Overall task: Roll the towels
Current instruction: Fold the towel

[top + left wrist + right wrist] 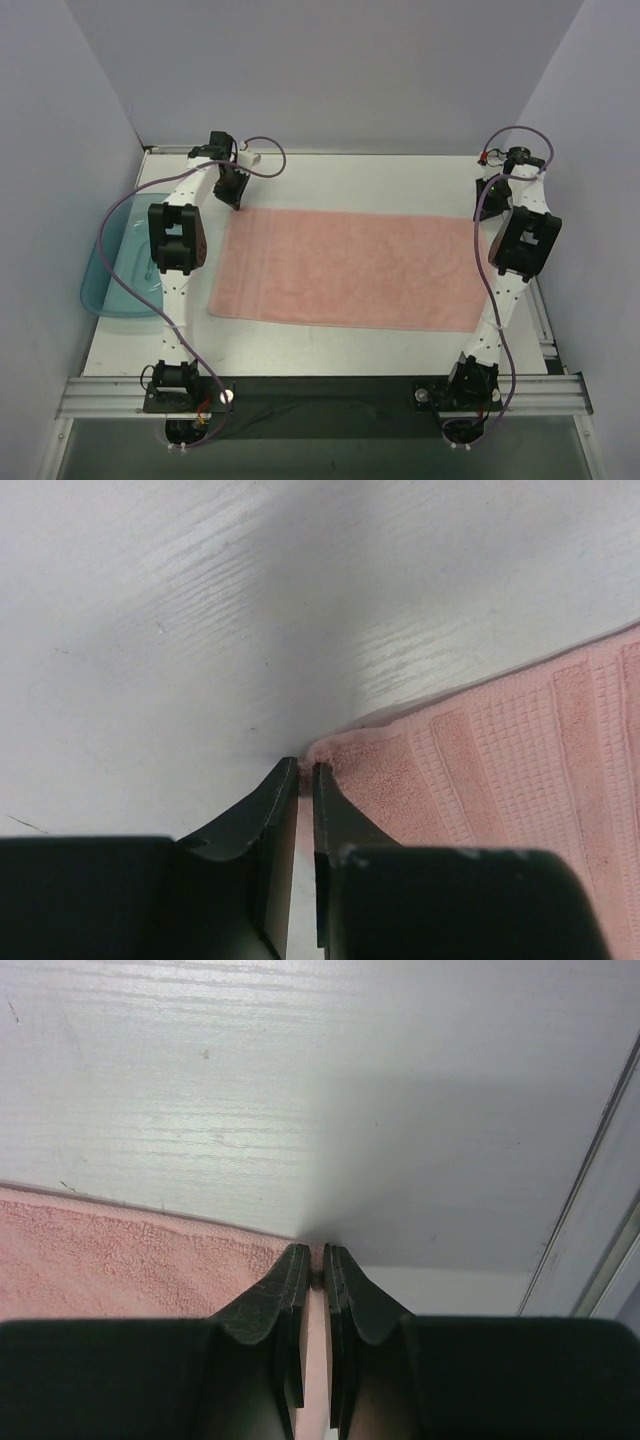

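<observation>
One rectangular salmon-pink terry towel [350, 268], flat on grained white table [330, 350].

The towel [345, 268] lies flat, left claw [233, 200] and right claw [487, 212] at its far corners.

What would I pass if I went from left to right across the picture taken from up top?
Teal tray → left hand → pink towel → right hand. The two hands sit at the towel's far corners.
</observation>
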Controlling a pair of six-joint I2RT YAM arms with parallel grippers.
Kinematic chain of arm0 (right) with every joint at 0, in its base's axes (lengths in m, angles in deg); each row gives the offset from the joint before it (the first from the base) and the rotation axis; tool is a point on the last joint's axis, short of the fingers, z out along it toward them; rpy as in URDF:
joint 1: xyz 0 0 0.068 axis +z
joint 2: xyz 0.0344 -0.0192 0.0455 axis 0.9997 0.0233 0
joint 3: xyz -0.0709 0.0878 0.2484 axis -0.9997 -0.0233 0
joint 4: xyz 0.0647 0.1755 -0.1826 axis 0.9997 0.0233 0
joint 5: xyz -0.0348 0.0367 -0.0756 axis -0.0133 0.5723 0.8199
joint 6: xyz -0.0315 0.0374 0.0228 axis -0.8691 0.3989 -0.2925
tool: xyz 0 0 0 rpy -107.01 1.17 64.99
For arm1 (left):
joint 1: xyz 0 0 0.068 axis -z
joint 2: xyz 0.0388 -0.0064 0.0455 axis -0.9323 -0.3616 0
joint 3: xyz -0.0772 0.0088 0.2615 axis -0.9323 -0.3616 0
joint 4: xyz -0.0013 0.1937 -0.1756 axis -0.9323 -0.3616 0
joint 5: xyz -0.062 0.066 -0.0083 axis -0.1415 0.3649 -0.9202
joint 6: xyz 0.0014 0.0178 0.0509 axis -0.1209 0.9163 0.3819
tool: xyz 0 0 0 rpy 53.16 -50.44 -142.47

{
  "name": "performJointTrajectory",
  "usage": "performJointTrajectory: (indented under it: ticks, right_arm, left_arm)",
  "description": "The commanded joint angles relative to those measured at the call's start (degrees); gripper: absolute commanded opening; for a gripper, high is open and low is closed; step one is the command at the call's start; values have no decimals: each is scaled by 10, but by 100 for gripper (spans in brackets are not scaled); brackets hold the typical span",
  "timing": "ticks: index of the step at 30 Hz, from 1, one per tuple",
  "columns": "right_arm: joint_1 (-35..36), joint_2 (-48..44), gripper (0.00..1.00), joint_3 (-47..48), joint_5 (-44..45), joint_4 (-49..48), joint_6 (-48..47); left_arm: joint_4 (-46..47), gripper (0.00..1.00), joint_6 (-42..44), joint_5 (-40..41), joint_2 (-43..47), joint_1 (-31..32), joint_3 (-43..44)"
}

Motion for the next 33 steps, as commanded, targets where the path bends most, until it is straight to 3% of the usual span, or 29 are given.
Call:
performJointTrajectory:
  ticks: [1, 5, 6, 19, 33]
  right_arm:
    - [9, 3, 0, 5, 3, 24, 1]
    - [9, 1, 0, 4, 0, 24, 4]
    - [9, 0, 0, 3, 0, 24, 3]
    - [9, 1, 0, 0, 2, 24, 1]
    - [9, 3, 0, -1, 4, 24, 1]
  left_arm:
    - [-15, 14, -4, -9, -10, -12, 25]
    - [-17, 39, -12, 4, -8, -17, 33]
    - [-17, 40, -13, 5, -8, -18, 37]
    - [-18, 35, -29, -20, -20, -32, 60]
    - [-19, 39, -42, -60, -10, -27, 64]
